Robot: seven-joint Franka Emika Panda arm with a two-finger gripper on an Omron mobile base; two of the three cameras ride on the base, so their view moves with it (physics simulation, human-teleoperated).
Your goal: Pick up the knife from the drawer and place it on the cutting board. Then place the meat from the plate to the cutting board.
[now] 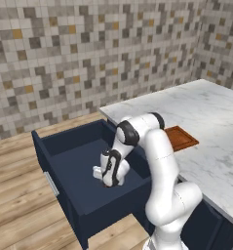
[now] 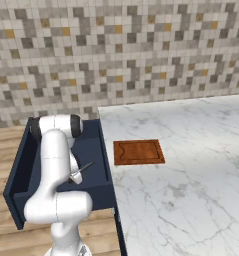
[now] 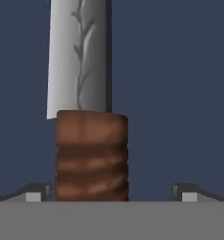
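Note:
The knife (image 3: pixel 80 70) lies on the floor of the open navy drawer (image 1: pixel 64 161), its pale blade pointing away from the hand and its reddish-brown handle (image 3: pixel 92 154) nearest. My gripper (image 3: pixel 111 193) is low inside the drawer and open. Its fingertips (image 3: pixel 36 192) stand on either side of the handle with a gap on each side, holding nothing. In the left base view the gripper (image 1: pixel 109 180) points down into the drawer. The blade (image 2: pixel 86 166) pokes out from behind the arm in the right base view. The cutting board (image 2: pixel 139 151) lies bare on the counter beside the drawer. The meat and plate are out of view.
The white marble counter (image 2: pixel 191 180) stretches right of the drawer, with a mosaic tile wall behind it. The drawer's front with its silver bar handle (image 1: pixel 51 184) juts out over the wooden floor. The drawer's high walls surround the hand.

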